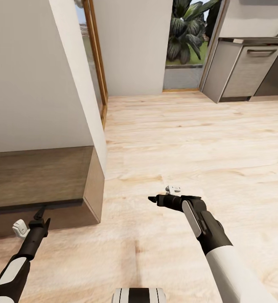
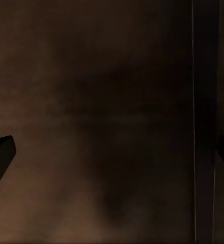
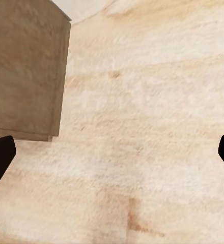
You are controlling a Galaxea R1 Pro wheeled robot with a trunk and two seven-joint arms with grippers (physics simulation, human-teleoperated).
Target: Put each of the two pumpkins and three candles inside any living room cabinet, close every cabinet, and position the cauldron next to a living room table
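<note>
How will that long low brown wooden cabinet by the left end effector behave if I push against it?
The long low brown wooden cabinet looks broad, squat and flat on the pale wood floor, so it likely won't tip. Backed against the white wall, it probably won't slide either. The left end effector sits at its front edge; that panel looks rigid.

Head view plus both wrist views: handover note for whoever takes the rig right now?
Left tool: open, empty, right at the front edge of the long low dark-brown wooden cabinet; the left wrist view is close on its dark wood.
Right tool: open, empty, held over the pale wood plank floor, beside the cabinet's end.
Cabinet front seen edge-on; whether it is fully shut cannot be told.
Pumpkins, candles, cauldron and coffee table are not in these frames, so their progress cannot be judged.
Left: confirm every cabinet is closed, check the items are inside, set the cauldron next to the table.
</note>
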